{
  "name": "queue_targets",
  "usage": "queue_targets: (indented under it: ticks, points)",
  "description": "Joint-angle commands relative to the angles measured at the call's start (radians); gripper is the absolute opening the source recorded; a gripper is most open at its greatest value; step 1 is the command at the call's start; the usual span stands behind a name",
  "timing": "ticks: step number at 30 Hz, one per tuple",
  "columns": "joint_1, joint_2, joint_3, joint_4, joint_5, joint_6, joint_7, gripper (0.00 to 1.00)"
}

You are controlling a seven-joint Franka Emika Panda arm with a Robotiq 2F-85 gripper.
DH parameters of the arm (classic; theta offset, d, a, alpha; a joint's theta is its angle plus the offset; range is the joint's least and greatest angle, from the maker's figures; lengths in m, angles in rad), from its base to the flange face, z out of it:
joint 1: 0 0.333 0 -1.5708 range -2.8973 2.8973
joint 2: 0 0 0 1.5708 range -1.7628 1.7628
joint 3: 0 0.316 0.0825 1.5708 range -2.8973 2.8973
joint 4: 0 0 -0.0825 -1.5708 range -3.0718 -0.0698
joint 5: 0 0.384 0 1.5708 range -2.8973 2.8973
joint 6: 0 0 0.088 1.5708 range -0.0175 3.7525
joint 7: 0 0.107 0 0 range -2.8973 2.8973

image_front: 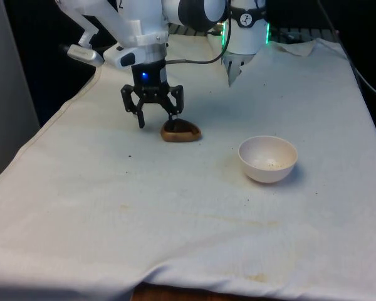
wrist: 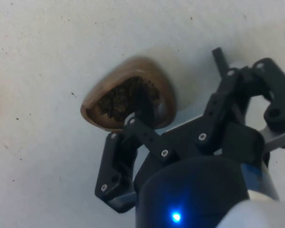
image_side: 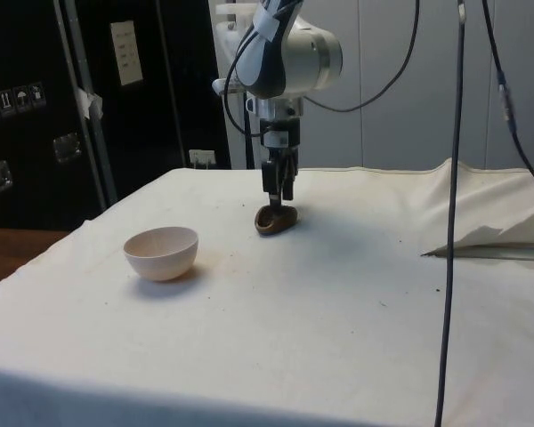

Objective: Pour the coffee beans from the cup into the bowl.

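A low brown cup (image_front: pixel 182 132) (image_side: pixel 277 219) holding dark coffee beans (wrist: pixel 118 99) stands on the white cloth, left of centre in the front view. My gripper (image_front: pixel 157 120) (image_side: pixel 279 199) (wrist: pixel 180 78) is open and lowered onto it. One finger (wrist: pixel 142 105) reaches down inside the cup's mouth and the other finger (wrist: pixel 219 56) stands outside its wall, so the rim lies between them. The cream bowl (image_front: pixel 267 158) (image_side: pixel 161 252) sits upright towards the front view's right, apart from the cup, with a few small specks on its bottom.
A black cable (image_side: pixel 449 222) hangs down in front of the side camera. The cloth is folded into a ridge (image_side: pixel 494 242) at that view's right. Faint brown stains (image_front: pixel 257 276) mark the cloth near the front edge.
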Motion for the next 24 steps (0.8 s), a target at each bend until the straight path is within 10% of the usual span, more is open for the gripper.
queue_targets:
  ticks: [1,13,24]
  points:
    - [-0.005,0.003,0.006,0.003,0.008,0.002,-0.006,0.74]
    - [-0.004,0.003,0.005,0.004,0.006,0.002,-0.004,0.03]
    - [0.004,0.001,0.003,0.0,0.001,0.001,0.006,0.0]
